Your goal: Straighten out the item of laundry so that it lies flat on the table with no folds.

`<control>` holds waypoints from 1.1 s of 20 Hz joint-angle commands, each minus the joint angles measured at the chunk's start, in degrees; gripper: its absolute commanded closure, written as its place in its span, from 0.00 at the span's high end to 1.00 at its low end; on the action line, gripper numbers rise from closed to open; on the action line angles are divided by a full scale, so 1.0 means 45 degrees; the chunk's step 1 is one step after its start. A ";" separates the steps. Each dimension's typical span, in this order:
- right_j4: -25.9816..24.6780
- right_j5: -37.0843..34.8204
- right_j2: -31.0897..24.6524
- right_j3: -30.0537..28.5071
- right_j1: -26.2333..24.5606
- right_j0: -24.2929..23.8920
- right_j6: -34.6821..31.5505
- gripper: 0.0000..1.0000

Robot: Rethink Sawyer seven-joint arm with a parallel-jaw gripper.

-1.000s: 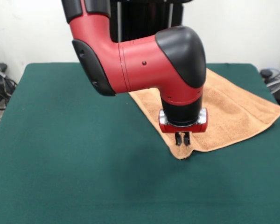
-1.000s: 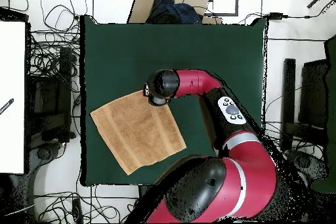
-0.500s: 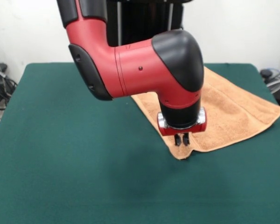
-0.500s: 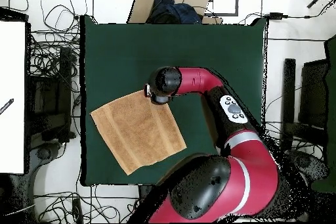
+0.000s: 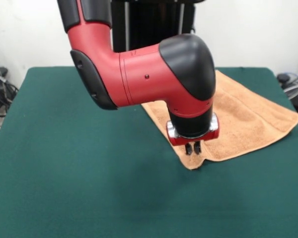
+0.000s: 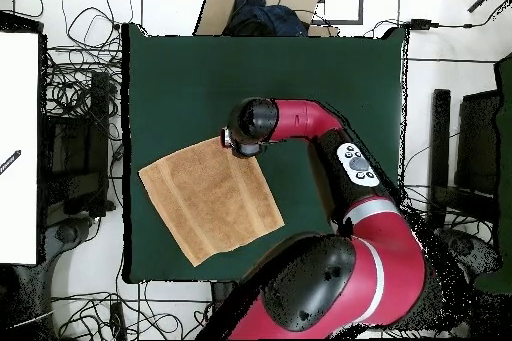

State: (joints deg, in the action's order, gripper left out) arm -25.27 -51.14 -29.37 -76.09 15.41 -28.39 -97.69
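Note:
The item of laundry point(image 5: 248, 116), a peach-orange towel, lies spread on the right part of the green table point(image 5: 64, 148), turned at an angle, with one corner pointing toward the table's front. My gripper point(image 5: 192, 148) is down at that corner, pinching the cloth. Its two dark fingertips stand slightly apart, with the cloth between them. In the overhead view the towel point(image 6: 210, 200) shows as a tilted square on the table point(image 6: 300, 77), and the arm's black wrist point(image 6: 250, 122) covers its upper right corner and hides the gripper.
The red arm point(image 5: 139, 69) reaches over the table's middle and hides part of the towel behind it. Cables point(image 6: 75, 107) and equipment lie on the floor around the table. A cardboard box point(image 6: 260, 2) stands past the far edge.
The gripper has turned a little at the towel's corner and the arm has shifted slightly. The towel has not moved.

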 commanded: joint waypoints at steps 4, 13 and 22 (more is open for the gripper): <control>-0.1168 -0.0060 0.0413 0.0806 0.0606 -0.0885 0.2369 0.00; -0.1197 -0.0765 0.0590 0.0465 0.1506 -0.1042 0.2323 0.00; -0.1230 -0.0439 0.0424 0.0056 0.1499 -0.1362 0.2195 0.00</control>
State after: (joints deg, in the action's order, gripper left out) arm -26.14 -51.13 -29.04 -76.08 21.20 -33.63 -97.67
